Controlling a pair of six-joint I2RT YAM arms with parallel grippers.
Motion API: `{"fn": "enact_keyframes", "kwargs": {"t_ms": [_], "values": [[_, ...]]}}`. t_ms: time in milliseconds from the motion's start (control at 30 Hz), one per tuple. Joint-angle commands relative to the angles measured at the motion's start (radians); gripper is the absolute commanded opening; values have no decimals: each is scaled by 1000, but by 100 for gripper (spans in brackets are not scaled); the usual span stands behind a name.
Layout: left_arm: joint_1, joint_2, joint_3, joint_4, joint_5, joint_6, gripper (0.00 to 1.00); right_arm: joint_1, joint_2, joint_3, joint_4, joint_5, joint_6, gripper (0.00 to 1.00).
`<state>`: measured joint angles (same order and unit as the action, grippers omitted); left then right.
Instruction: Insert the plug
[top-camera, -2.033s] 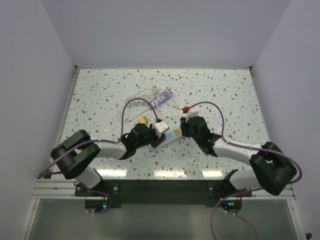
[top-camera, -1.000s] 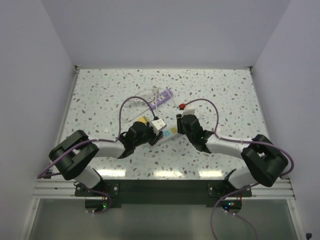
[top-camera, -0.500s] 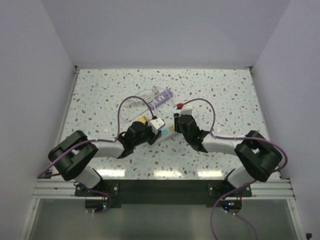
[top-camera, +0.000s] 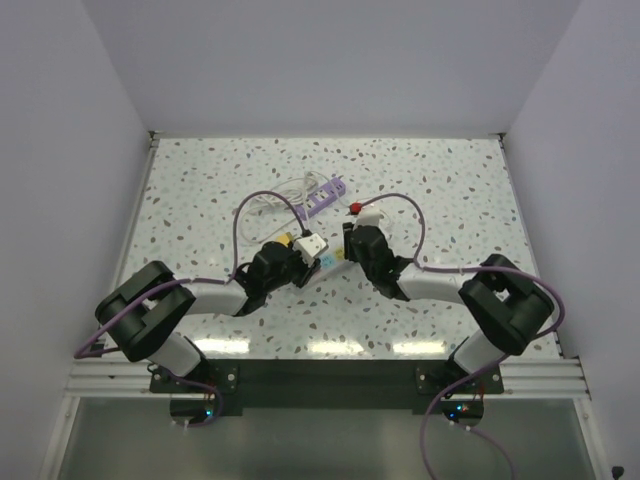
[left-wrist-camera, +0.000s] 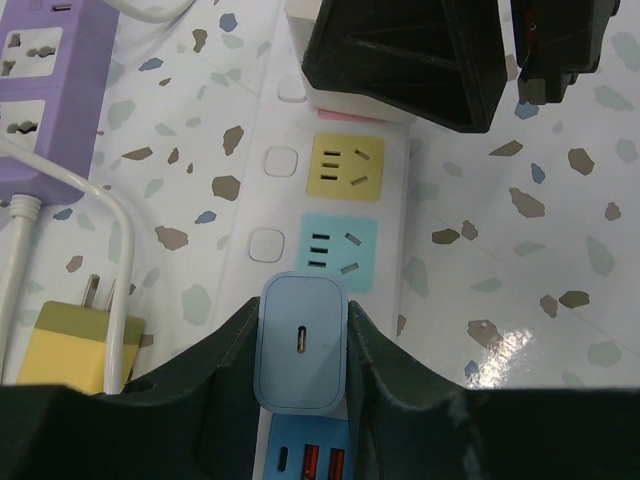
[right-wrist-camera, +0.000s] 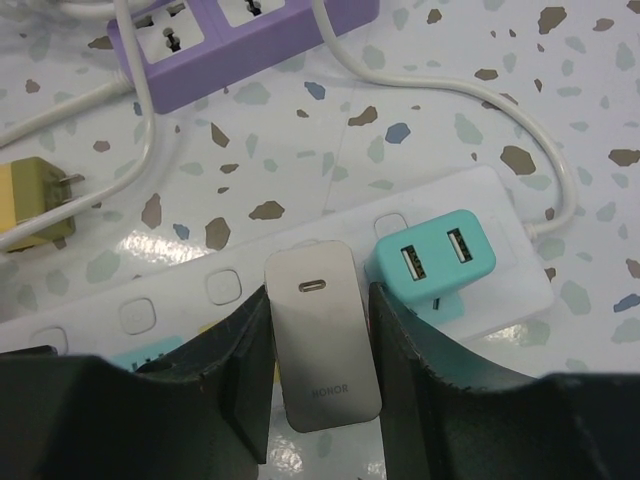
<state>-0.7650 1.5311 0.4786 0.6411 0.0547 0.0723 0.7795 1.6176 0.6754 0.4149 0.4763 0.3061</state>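
Observation:
A white power strip (left-wrist-camera: 285, 160) lies between my grippers; it also shows in the top view (top-camera: 330, 262) and the right wrist view (right-wrist-camera: 180, 295). My left gripper (left-wrist-camera: 303, 320) is shut on a light blue charger plug (left-wrist-camera: 303, 345), held over the strip between its cyan socket (left-wrist-camera: 337, 253) and its blue USB panel (left-wrist-camera: 305, 455). My right gripper (right-wrist-camera: 320, 300) is shut on a grey HONOR charger (right-wrist-camera: 322, 340), held over the strip next to a teal two-port USB charger (right-wrist-camera: 435, 255) that sits in the strip. Both plugs' prongs are hidden.
A purple power strip (top-camera: 322, 195) with a white cord (right-wrist-camera: 520, 130) lies just beyond, and also shows in the right wrist view (right-wrist-camera: 240, 30). A loose yellow plug (left-wrist-camera: 65, 345) lies left of the white strip. A yellow socket (left-wrist-camera: 347, 167) is bare. The speckled table ends at grey walls.
Both grippers have moved a little away from the bases with their chargers. The right arm has swung left and folded in; the white strip has shifted with them.

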Motion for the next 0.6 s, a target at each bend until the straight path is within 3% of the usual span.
{"fn": "enact_keyframes", "kwargs": {"t_ms": [0,200,567], "values": [[-30,-11,-9,-21,71,-19,0,17,197,-92,-272,-172,177,0],[-30,-6,-8,-20,73,-22,0,18,259,-102,-240,-197,182,0],[-30,14,5,-29,68,-20,0,37,-30,-59,-367,-223,143,3]]}}
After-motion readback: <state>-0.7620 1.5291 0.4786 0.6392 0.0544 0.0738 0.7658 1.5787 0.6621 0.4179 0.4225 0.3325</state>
